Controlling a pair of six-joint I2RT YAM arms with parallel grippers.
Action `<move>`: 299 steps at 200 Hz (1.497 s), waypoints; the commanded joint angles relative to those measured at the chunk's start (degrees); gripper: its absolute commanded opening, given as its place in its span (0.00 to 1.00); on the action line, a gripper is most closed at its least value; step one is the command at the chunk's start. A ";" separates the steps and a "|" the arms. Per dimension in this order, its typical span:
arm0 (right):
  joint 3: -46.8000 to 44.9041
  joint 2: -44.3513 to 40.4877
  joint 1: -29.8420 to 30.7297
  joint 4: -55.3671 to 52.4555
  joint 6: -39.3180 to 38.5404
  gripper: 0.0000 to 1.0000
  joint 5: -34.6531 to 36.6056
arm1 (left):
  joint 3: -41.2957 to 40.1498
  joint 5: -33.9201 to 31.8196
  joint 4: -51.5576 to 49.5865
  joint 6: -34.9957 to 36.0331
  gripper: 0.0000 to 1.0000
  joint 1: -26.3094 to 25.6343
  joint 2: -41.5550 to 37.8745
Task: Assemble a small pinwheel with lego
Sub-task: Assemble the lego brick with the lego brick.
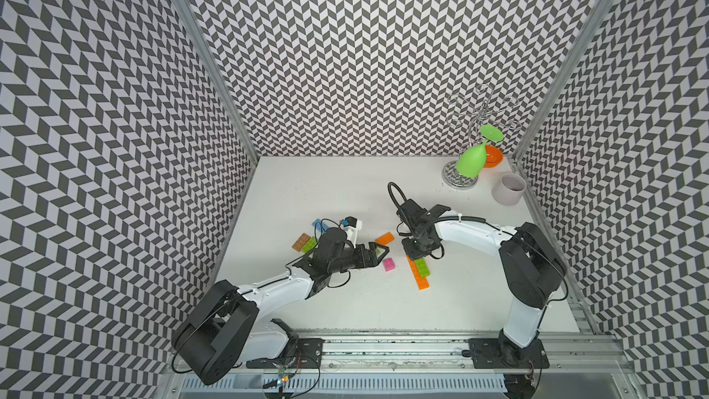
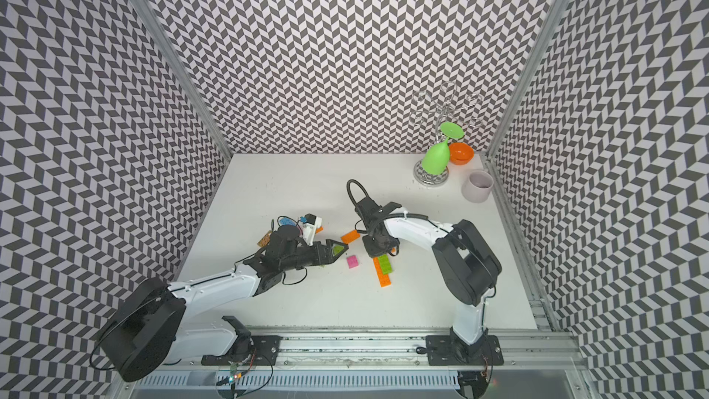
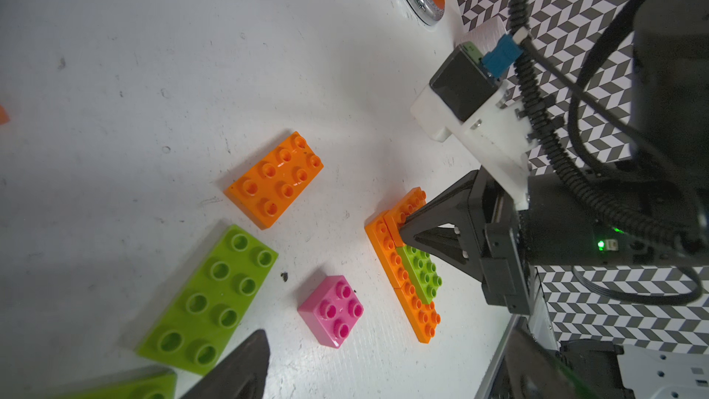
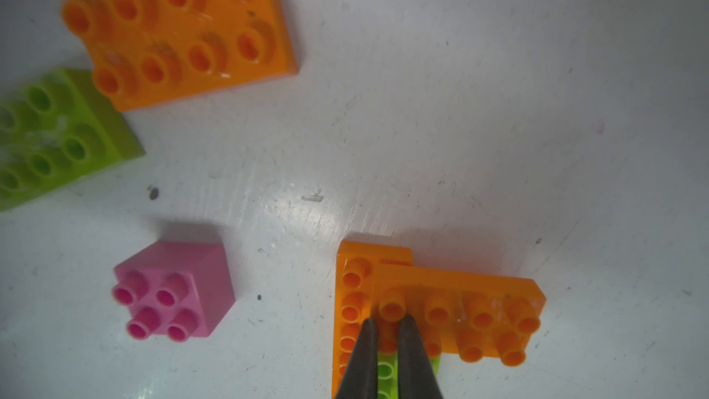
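A partly built lego piece lies on the white table: a long orange plate carrying a lime green brick, with an orange brick set crosswise at one end. My right gripper is shut, and its tips rest on that crosswise brick's studs. My left gripper is open and hovers over a loose lime green brick. A pink square brick and a loose orange brick lie between the two grippers.
Brown, lime and blue bricks lie behind the left wrist. At the back right stand a wire rack with a green cup, an orange bowl and a grey cup. Patterned walls enclose the table.
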 commanded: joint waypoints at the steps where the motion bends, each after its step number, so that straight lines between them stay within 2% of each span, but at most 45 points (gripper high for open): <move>1: -1.27 2.58 0.35 -0.95 0.66 0.11 0.97 | -0.25 -0.53 1.73 0.40 0.95 -0.28 0.39; 49: -3.19 5.71 0.70 -0.64 1.77 0.11 2.89 | -0.62 -1.55 0.41 0.79 0.95 -0.02 -0.72; 134: -2.26 2.13 0.71 -4.15 3.99 0.11 8.26 | 0.38 -2.76 -4.53 2.94 0.95 0.07 -3.72; 163: -2.68 2.49 0.70 -2.96 3.84 0.11 6.46 | -0.15 -2.84 -4.49 2.69 0.95 0.04 -4.07; 195: 0.38 1.51 0.79 -2.72 4.09 0.17 5.46 | -0.23 -3.82 -5.71 2.76 0.95 0.05 -5.53; 230: 5.70 1.03 0.83 -3.98 4.09 0.18 4.86 | 0.27 -4.22 -6.92 2.77 0.95 0.11 -6.97; 255: 8.14 0.68 0.79 -4.17 4.29 0.22 3.94 | 0.21 -4.50 -7.54 2.77 0.95 0.15 -7.86; 299: 7.41 -2.80 0.92 -1.95 3.31 0.29 3.67 | -0.15 -4.91 -8.82 2.50 0.95 0.95 -9.76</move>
